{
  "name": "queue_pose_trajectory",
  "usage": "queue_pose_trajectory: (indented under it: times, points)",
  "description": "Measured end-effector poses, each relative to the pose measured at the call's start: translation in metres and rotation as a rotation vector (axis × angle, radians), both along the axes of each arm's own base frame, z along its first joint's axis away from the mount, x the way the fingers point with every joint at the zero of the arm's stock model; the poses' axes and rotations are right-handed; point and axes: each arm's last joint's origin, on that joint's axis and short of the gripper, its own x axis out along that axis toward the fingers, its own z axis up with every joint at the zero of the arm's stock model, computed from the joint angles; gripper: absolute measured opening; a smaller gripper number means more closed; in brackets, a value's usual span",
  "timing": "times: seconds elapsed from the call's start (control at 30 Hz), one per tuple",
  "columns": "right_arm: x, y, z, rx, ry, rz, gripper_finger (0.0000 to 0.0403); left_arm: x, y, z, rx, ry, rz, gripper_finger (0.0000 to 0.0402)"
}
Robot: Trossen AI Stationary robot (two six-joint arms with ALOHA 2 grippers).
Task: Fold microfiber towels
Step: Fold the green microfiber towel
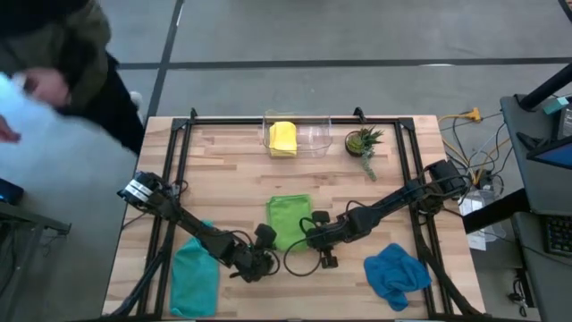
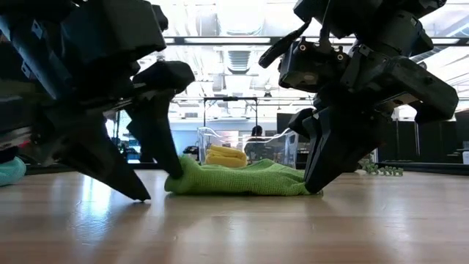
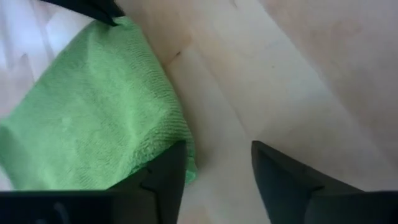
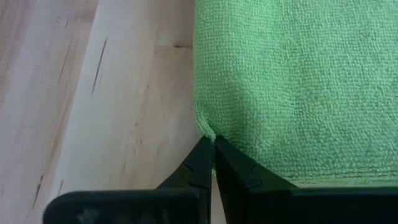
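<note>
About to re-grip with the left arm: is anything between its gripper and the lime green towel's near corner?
Nothing visible. The left gripper stands open right at the corner of the lime green towel, one finger against its edge, bare table between the fingers. The right gripper is shut on the towel's other near corner.

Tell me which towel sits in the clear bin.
The yellow towel, inside the clear bin at the table's far edge; the lime green towel, teal towel and blue towel lie on bare wood.
</note>
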Motion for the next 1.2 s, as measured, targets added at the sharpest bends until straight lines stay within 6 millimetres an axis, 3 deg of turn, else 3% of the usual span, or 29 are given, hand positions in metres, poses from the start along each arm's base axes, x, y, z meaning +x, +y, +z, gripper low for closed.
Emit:
queue_pose_trajectory:
  times: [0.2, 0.83, 1.07, 1.2]
  points:
    - [0.0, 0.0, 0.0, 0.01, 0.003, -0.004, 0.0009, 0.003, -0.005, 0.008, 0.022, -0.048, 0.019, 0.0197]
    - [0.0, 0.0, 0.0, 0.024, 0.01, 0.005, 0.0009, 0.007, -0.003, 0.017, 0.157, -0.157, 0.13, 0.0199]
    - [0.0, 0.0, 0.0, 0.025, 0.01, 0.004, 0.0009, 0.007, -0.008, 0.014, 0.032, -0.088, 0.036, 0.0199]
    - [0.0, -0.002, 0.0, 0.029, 0.012, 0.002, 0.0009, 0.004, -0.005, 0.004, 0.051, -0.072, 0.068, 0.0199]
